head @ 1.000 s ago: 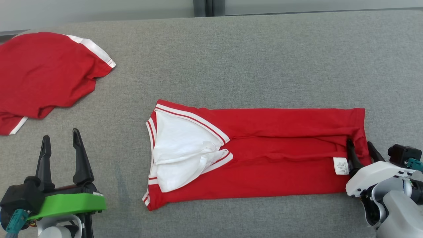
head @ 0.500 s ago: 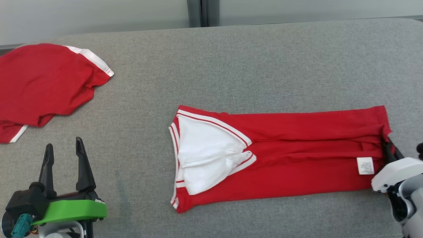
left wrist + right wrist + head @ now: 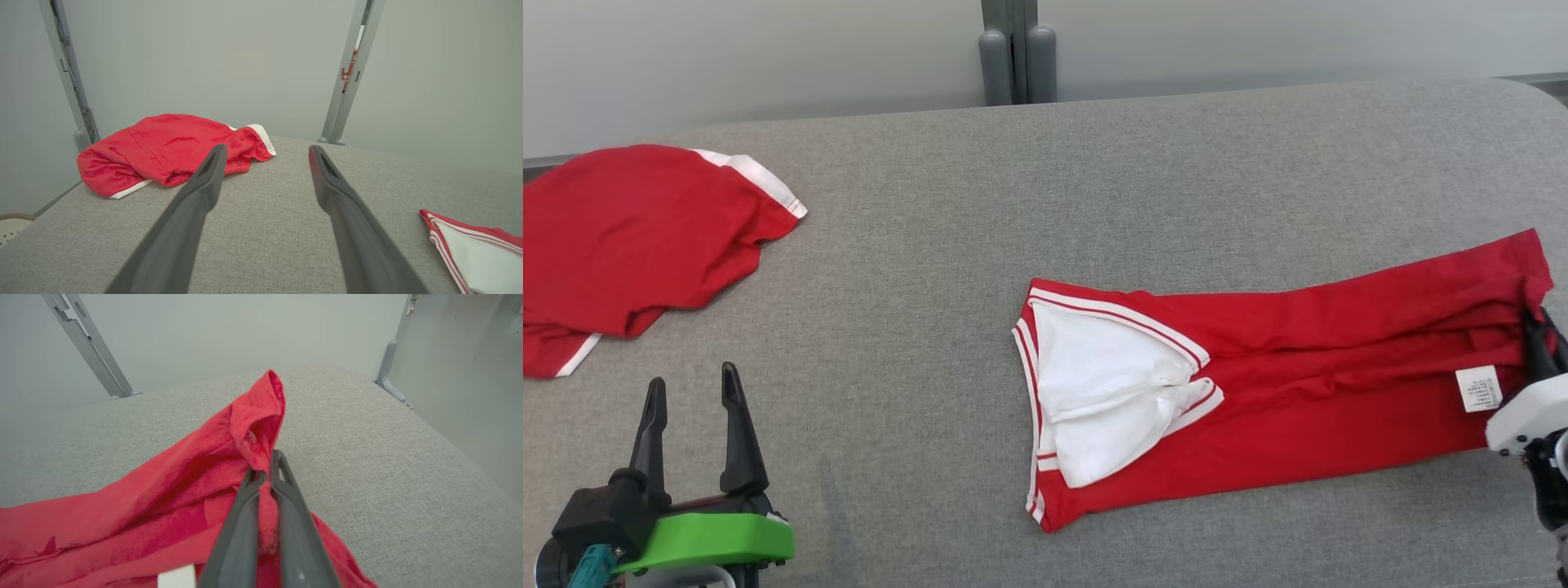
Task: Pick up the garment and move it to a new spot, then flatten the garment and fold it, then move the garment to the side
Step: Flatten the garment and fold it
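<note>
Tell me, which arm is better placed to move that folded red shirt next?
The right, likely: the right pincer is shut on the hem of the folded garment, while the left pincer stands open above the grey surface, far from it.

A grey fabric surface [image 3: 1094,163] meets a pale wall [image 3: 768,65] and grey posts [image 3: 1013,57].
</note>
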Controlling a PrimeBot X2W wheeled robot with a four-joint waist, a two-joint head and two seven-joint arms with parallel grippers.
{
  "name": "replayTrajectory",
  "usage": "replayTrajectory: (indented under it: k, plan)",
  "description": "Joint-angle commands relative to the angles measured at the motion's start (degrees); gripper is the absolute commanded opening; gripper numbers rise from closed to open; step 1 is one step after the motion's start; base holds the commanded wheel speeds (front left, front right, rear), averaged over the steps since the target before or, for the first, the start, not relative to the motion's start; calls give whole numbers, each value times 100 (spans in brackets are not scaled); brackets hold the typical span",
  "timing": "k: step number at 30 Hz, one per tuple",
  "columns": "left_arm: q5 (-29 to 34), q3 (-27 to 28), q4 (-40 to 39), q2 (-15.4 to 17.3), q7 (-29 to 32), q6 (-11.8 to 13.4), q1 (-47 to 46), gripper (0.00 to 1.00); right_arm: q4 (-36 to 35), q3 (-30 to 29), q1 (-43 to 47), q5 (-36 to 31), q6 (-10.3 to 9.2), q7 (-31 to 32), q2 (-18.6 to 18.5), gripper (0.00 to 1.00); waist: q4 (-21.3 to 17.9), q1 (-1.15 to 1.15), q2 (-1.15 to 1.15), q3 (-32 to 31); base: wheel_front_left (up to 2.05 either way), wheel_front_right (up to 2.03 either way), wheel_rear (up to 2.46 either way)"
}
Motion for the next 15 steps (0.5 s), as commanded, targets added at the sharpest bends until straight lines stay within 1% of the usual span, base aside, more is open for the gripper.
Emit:
replayTrajectory:
  k: [1, 7, 15]
  plan:
    - [-21, -4, 5, 1, -1, 6, 90, 100, -110, 63, 89, -55, -11, -3, 88, 0, -7, 0, 0, -20, 0, 0, 0]
    - [-42, -23, 42, 1, -1, 20, 116, 100, -701, 374, 168, -157, -10, 19, 430, 0, 21, 0, 0, -57, 0, 0, 0]
    - [-29, -32, 71, 2, -1, 0, 98, 100, -1557, 1116, 347, -300, -10, 294, 981, 0, 135, 0, 0, -42, 0, 0, 0]
